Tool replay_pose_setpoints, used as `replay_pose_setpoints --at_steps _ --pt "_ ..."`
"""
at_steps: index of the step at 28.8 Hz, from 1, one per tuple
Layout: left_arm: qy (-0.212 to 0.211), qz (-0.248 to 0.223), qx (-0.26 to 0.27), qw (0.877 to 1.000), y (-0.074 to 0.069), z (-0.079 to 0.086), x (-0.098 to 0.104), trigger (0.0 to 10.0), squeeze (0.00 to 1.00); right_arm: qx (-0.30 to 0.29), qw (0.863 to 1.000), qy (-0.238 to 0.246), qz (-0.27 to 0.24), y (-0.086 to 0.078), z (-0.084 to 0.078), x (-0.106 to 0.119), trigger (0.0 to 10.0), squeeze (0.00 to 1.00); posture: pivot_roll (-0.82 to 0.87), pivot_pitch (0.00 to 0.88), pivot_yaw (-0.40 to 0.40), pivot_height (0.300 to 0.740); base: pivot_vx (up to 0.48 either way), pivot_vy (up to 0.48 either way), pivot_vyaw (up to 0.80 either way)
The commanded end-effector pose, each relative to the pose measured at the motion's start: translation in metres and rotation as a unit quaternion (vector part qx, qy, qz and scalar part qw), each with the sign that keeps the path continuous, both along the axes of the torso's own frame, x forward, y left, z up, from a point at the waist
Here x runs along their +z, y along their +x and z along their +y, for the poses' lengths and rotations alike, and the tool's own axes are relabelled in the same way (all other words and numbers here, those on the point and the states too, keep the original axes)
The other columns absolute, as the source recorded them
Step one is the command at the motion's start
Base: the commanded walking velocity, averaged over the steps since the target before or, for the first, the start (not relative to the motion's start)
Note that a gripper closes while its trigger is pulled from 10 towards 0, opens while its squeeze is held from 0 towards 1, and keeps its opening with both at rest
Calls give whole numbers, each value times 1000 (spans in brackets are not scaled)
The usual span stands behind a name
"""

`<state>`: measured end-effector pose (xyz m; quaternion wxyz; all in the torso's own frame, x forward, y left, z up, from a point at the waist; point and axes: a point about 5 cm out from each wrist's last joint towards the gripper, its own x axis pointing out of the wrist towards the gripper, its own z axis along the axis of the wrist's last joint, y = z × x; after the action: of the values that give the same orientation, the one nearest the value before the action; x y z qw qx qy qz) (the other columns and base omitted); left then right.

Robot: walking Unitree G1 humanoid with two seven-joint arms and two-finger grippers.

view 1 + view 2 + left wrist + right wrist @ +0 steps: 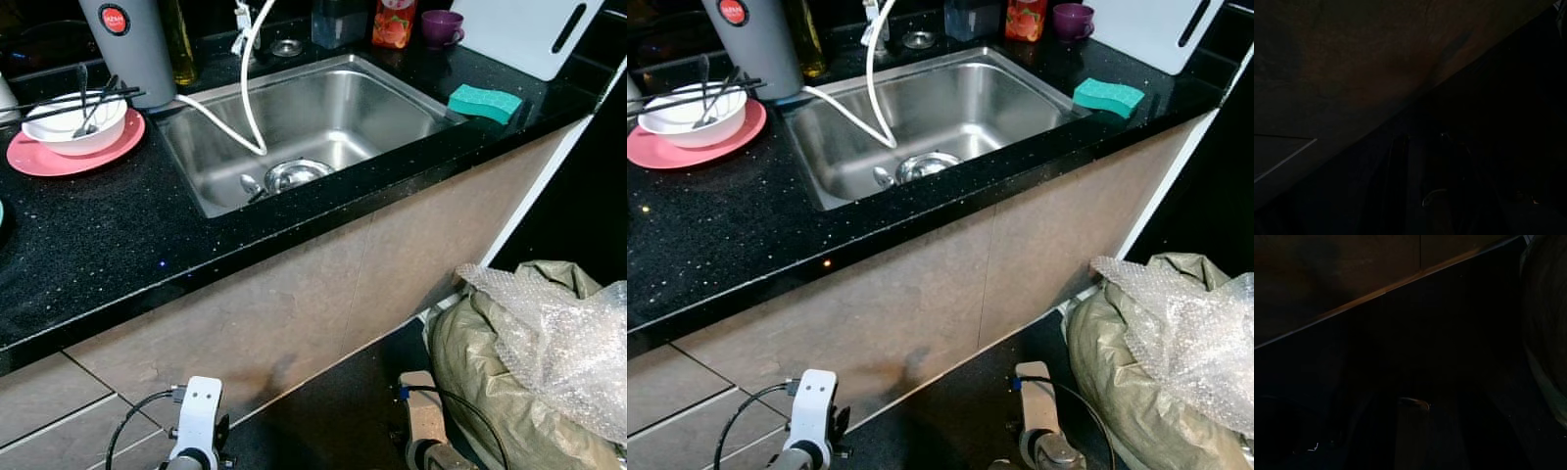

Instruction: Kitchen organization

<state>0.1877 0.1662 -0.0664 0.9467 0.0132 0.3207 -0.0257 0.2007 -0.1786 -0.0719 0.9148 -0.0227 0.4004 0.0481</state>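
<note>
Both hands low beside the cabinet front (294, 313) — finger spread impossible to tell.

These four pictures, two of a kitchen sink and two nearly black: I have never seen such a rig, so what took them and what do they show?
A walking humanoid robot took them. The two bright pictures come from a stereo camera in its head, looking down at a black countertop. The two dark ones come from cameras on its wrists; both arms hang idle low by the cabinet front, so those views are in shade and each tool's fingers cannot be made out.

On the counter sits a steel sink with a white hose looping into it. To the robot's left a white bowl with utensils rests on a pink plate, beside a grey canister. To the right lies a green sponge, with a purple cup and white cutting board behind. A sack topped with bubble wrap stands on the floor. Nothing is seen held.
</note>
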Motion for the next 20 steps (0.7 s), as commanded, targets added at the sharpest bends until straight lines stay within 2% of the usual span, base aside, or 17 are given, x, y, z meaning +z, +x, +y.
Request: replay_pose_setpoints --at_steps 1,9,10,20 --pt "4 7 -6 1000 -4 1 -2 10000 0 0 1000 3 8 -6 2 -3 10000 0 11 76 3 740 0 0 0" --pt "5 4 -3 1000 -2 2 -1 10000 0 -4 1000 4 6 -4 2 -2 10000 0 17 85 -6 740 0 0 0" --pt "5 -2 5 1000 2 2 1 10000 0 -5 1000 5 2 -1 1 -1 10000 0 31 115 -11 740 0 0 0" --pt "7 -4 12 1000 3 7 2 10000 0 -24 1000 10 -5 -1 3 -1 10000 0 24 108 15 740 0 0 0"
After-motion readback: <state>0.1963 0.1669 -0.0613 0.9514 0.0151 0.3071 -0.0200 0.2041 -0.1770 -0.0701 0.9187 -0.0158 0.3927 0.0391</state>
